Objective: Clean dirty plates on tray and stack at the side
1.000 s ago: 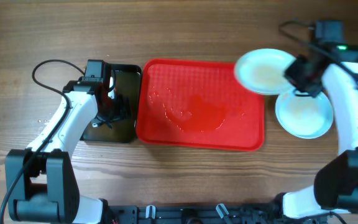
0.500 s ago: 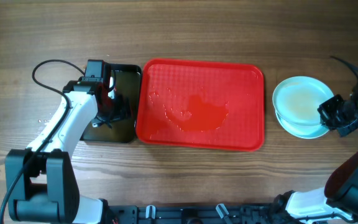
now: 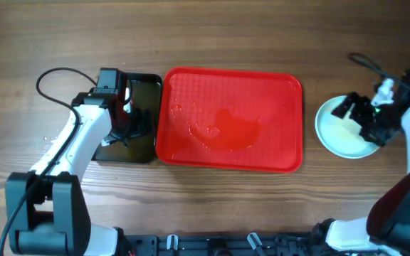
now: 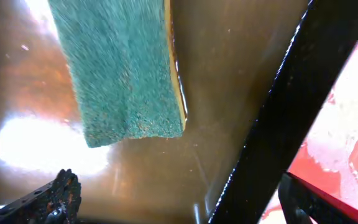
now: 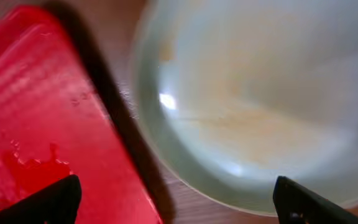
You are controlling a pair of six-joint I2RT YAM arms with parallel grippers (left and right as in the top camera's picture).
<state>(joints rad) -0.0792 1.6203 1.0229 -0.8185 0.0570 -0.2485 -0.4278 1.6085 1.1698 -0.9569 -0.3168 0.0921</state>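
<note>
Right of tray (image 3: 191, 82), plates (image 3: 329, 136) just clear of rim; right jaws spread.

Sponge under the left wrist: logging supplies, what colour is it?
The sponge is teal-green with a thin yellowish edge; left wrist view shows it best.

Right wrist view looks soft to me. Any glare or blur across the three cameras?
Right wrist: blurred throughout, plate and red tray edges smeared, small highlights on the plate. Left wrist: blown-out glare on the wet black tray, green sponge fairly sharp. Overhead: sharp except the motion-blurred right arm and gripper, evenly lit, wet sheen on the red tray.
</note>
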